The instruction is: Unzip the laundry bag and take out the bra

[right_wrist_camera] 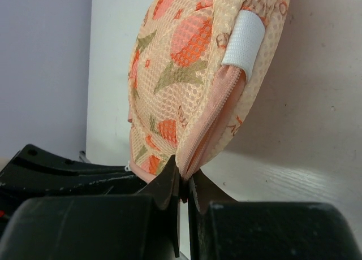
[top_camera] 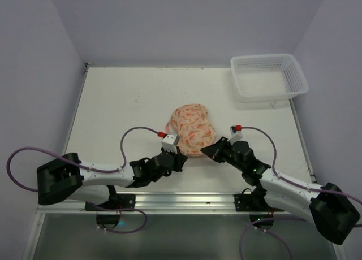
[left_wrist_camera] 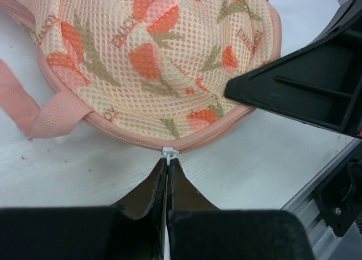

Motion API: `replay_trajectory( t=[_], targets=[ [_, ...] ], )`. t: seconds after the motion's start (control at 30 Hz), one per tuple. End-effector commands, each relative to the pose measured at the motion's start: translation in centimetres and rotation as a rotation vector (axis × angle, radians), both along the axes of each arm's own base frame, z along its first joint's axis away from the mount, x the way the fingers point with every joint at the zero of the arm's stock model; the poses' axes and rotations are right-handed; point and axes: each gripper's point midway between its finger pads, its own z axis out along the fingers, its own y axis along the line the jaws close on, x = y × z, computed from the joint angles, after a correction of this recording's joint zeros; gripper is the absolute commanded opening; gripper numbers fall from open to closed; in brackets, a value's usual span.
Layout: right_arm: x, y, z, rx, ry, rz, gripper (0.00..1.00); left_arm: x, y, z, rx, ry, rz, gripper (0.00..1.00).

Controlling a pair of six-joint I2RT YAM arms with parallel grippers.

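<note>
The laundry bag [top_camera: 192, 130] is a cream-peach mesh dome with orange print and pink zip trim, lying mid-table. My left gripper [top_camera: 183, 157] is at its near edge. In the left wrist view the left gripper [left_wrist_camera: 168, 161] is shut on the small white zip pull [left_wrist_camera: 169, 152] at the bag's [left_wrist_camera: 158, 56] pink rim. My right gripper [top_camera: 205, 151] is at the bag's near right edge. In the right wrist view the right gripper [right_wrist_camera: 184, 180] is shut on the pink zip seam of the bag [right_wrist_camera: 186, 73]. The bra is hidden.
A white plastic lattice basket [top_camera: 268, 76] stands at the far right corner. A pink strap [left_wrist_camera: 34, 107] trails from the bag's left side. The table's metal front rail [top_camera: 186, 200] runs on the near side of both grippers.
</note>
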Motion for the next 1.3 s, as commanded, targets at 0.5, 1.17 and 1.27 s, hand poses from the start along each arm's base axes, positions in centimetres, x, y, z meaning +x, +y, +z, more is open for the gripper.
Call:
replay_trajectory(
  t=[0.5,1.17,1.27],
  targets=[
    [1.5,-5.1,2.2,-0.059,-0.089,-0.093,0.0,1.3,3.1,-1.4,0.111,-0.004,0.055,0.0],
    [-0.3,-1.3,2.1,0.114,0.054,-0.046,0.72,1.5,-0.8,-0.2,-0.003,0.0,0.003,0.0],
    [-1.1,0.2,2.2,0.139,0.086,-0.015,0.74,1.6,-1.1,0.3,-0.016,-0.009,0.014,0.0]
  ],
)
